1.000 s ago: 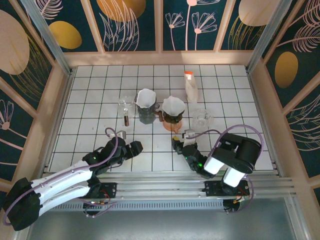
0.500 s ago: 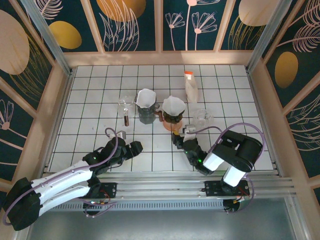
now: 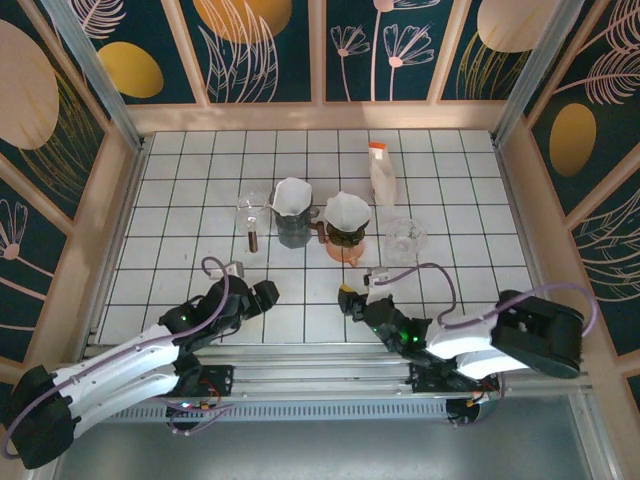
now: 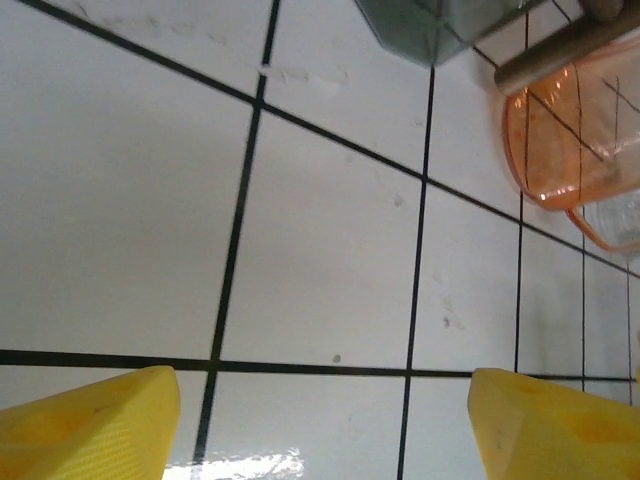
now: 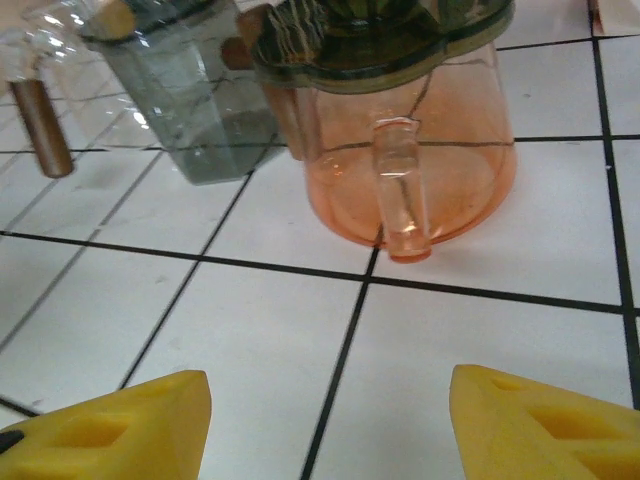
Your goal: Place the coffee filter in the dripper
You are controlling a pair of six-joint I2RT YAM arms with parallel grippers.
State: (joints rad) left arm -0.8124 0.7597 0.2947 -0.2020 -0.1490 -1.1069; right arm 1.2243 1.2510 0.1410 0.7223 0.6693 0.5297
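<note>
Both of your arms reach low over the near rows of the white tiled table [image 3: 180, 190]. Your left gripper [image 3: 264, 296] has its jaws parted, and its wrist camera shows the two yellow fingertips [image 4: 90, 425] well apart with only bare tile between them. It holds nothing.

Your right gripper [image 3: 347, 298] is likewise spread and empty. Its yellow fingertips [image 5: 110, 420] frame bare tile just short of the orange glass server [image 5: 410, 170], whose handle faces the wrist camera.

The coffee filter [image 3: 347, 211], a white paper cone, sits open in the dark dripper [image 5: 450, 50] on top of that server. It is near the middle of the table and apart from both grippers.

Just left of it, a second white filter [image 3: 291, 196] stands in a grey glass vessel [image 3: 293, 233]. Further left is a clear cup [image 3: 248, 208] with a brown handle.

Behind the server and to its right stands a white pouch [image 3: 382, 180] with an orange cap. A clear glass [image 3: 405, 236] sits just right of the server.
</note>
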